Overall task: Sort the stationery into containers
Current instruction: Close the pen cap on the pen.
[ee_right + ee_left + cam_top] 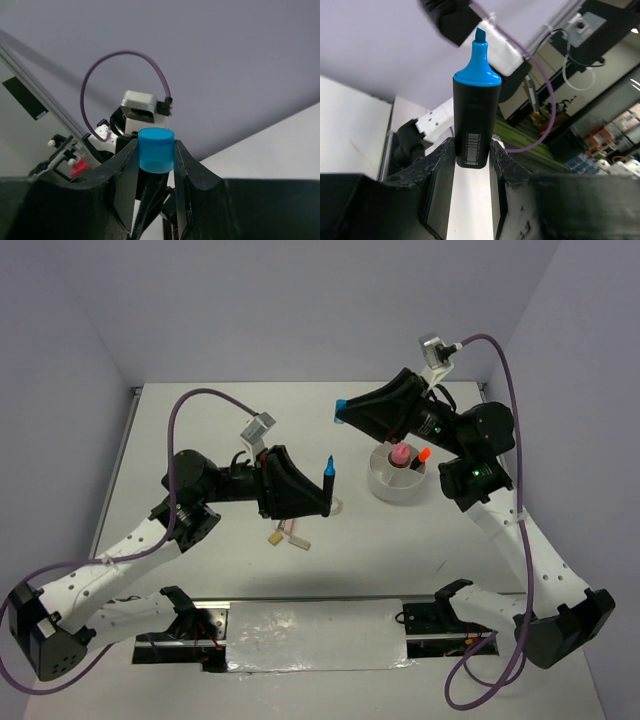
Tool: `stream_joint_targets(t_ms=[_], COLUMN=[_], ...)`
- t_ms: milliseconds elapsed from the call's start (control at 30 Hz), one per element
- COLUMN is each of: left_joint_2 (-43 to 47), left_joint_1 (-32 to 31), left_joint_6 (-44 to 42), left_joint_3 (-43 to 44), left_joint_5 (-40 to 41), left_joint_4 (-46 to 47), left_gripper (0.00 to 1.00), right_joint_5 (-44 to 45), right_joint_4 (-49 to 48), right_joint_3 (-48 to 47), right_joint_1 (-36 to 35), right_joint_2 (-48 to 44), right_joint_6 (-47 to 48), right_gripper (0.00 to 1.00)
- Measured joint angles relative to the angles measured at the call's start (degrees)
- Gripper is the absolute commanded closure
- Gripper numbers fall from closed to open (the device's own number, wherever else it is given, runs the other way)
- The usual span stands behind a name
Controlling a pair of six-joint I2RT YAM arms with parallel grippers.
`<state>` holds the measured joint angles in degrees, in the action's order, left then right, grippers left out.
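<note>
Left end effector (471, 148) clamps the blue-tipped marker (475, 115), tip upward. Right end effector (156, 151) pinches a blue cap (156, 144) near that tip.

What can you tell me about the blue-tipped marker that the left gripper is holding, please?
The marker is a stubby black plastic barrel with a bright blue collar and a bare blue chisel tip, uncapped. A white barcode is printed near its lower end. The left gripper pinches that end, tip pointing away from the grip, off the table. Nothing else touches it.
</note>
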<state>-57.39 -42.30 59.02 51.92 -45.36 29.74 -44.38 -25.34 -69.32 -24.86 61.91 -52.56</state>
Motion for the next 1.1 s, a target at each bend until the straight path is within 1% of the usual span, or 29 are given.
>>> stream_joint_targets(t_ms=[133,600,867,1100], left_joint_2=[-3.39,-3.85,-7.45,-8.11], left_joint_1=[-0.07,-0.26,-0.26,-0.28], left_joint_6=[1.25,-4.11,-4.83,-4.85], left_joint_3=[2.32,2.86,4.24,4.57], left_joint_5=[-2.16,-2.54,-2.29,-1.62], left_joint_4=[4.68,-0.50,0.81,1.14], left_gripper=[1.00,1.00,1.00,1.00], right_joint_5=[-1.60,-2.97,-3.87,-4.79], right_joint_4=[-0.24,1.05,0.61,-0.37], right_joint_3=[1.92,2.43,7.72,8.44], right_joint_1=[0.00,0.00,-0.02,-0.02], right_joint_2=[0.98,-2.64,-3.37,-3.63], right_joint_6=[-1.95,-1.97,-2.10,-2.43], right_gripper=[0.72,0.70,0.68,0.67])
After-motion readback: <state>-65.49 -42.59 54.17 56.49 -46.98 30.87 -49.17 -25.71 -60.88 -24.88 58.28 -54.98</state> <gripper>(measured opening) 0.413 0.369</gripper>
